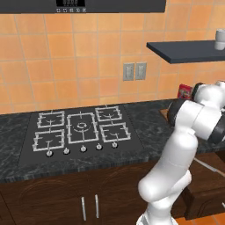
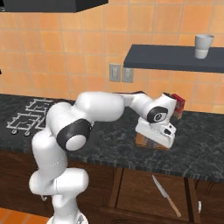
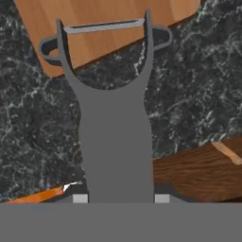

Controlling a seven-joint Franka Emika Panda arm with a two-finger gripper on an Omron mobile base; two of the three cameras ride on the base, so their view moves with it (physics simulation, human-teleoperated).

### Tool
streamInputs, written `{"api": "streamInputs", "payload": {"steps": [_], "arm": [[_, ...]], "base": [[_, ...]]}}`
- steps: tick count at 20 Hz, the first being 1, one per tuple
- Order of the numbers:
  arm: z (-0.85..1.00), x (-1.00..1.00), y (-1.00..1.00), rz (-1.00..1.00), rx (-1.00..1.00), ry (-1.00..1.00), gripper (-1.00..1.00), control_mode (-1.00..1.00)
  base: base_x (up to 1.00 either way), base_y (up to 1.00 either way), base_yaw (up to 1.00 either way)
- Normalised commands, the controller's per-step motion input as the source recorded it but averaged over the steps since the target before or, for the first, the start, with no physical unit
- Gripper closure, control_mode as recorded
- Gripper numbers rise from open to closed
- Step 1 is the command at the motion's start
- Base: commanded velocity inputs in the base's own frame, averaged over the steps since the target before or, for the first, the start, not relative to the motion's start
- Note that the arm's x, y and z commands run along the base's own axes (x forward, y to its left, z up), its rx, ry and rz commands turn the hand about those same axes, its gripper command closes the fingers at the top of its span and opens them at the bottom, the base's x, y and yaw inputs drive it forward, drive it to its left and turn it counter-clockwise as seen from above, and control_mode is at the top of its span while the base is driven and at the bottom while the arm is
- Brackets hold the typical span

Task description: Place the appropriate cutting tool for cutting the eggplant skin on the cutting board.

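My gripper (image 3: 121,198) is shut on the handle of a grey Y-shaped peeler (image 3: 113,127), which points away from the hand. The peeler's blade hangs over the near corner of the light-brown cutting board (image 3: 108,14), and its handle is over the dark stone counter. In the right base view my hand (image 2: 155,130) hovers low over the cutting board (image 2: 141,141), which it mostly covers. The eggplant is hidden.
A red-and-white box (image 2: 178,105) stands against the wall just behind the hand. A knife (image 2: 166,197) lies in the open drawer below the counter edge. A wall shelf (image 2: 175,59) with a cup (image 2: 204,46) hangs above. The stove (image 1: 81,129) is to the left.
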Motion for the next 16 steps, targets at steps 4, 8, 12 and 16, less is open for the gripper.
{"api": "streamInputs", "payload": {"steps": [4,8,12,16], "arm": [[-0.35,0.86,-0.40,-0.11,0.00,0.04,1.00,-1.00],[-0.51,0.81,-0.26,-0.10,0.00,0.03,1.00,-1.00],[-0.32,0.61,-0.33,-0.09,0.00,0.00,1.00,-1.00],[-0.07,0.68,-0.14,-0.10,0.00,0.01,1.00,-1.00]], "base": [[0.00,0.00,0.00],[0.00,0.00,0.00],[0.00,0.00,0.00],[0.00,0.00,0.00]]}}
